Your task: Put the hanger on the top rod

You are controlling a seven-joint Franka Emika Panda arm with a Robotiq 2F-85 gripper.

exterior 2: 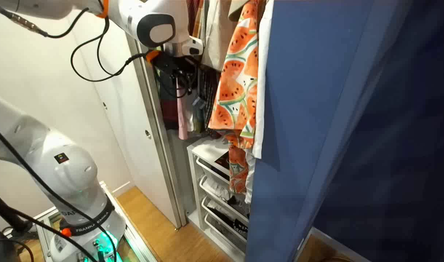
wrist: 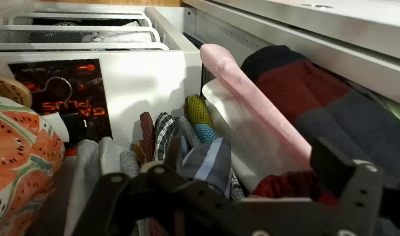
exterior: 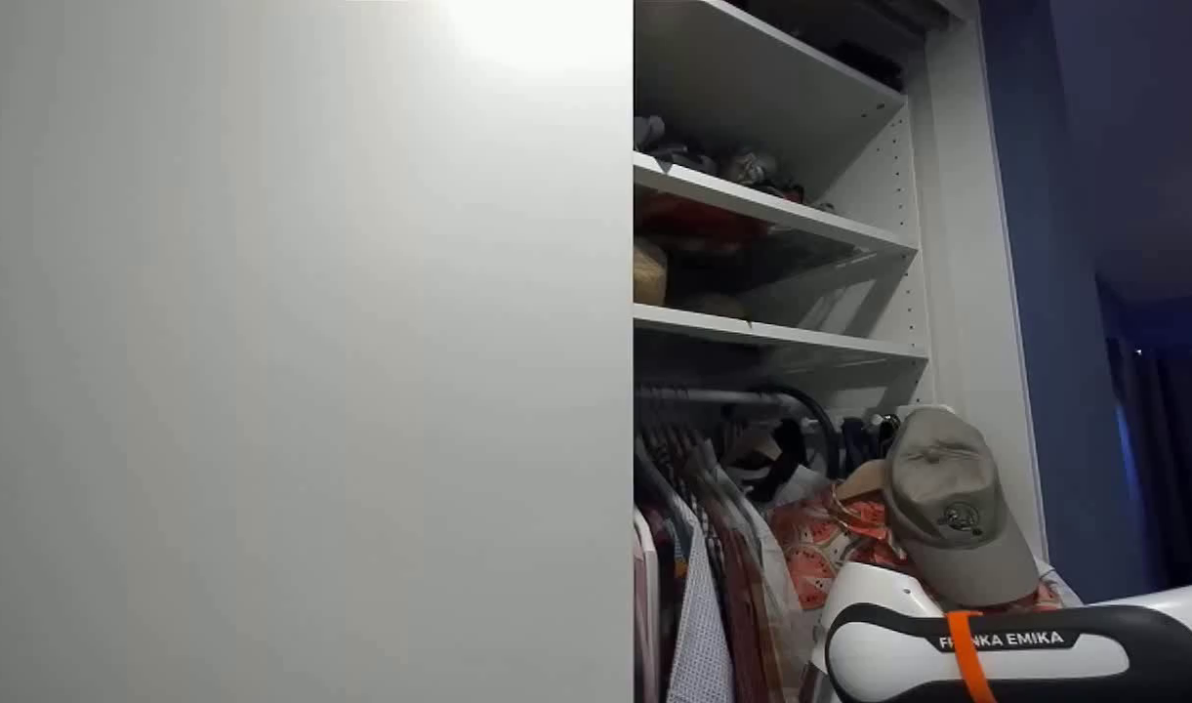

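Observation:
The hanger is mostly hidden under the orange-red watermelon-print shirt [exterior: 810, 547], beside the khaki cap [exterior: 947, 488]; a bit of tan wood [exterior: 861, 480] shows there. The shirt hangs at the wardrobe's right in an exterior view [exterior 2: 236, 80] and at the left of the wrist view [wrist: 19, 164]. A wooden hanger end [wrist: 11, 90] with a metal hook [wrist: 70, 90] shows over a dark booklet. The top rod [exterior: 727, 395] is a thin grey bar below the lowest shelf, bearing clothes. My gripper [wrist: 252, 159] is open among hanging garments, left of the shirt in an exterior view [exterior 2: 182, 74].
Several garments hang close around the gripper, including a pink one [wrist: 252, 95] and a grey striped one [wrist: 208, 160]. A white drawer unit [wrist: 147, 72] stands below. White sliding door panels [exterior 2: 123, 94] flank the opening; a blue wall [exterior 2: 302, 91] bounds the other side.

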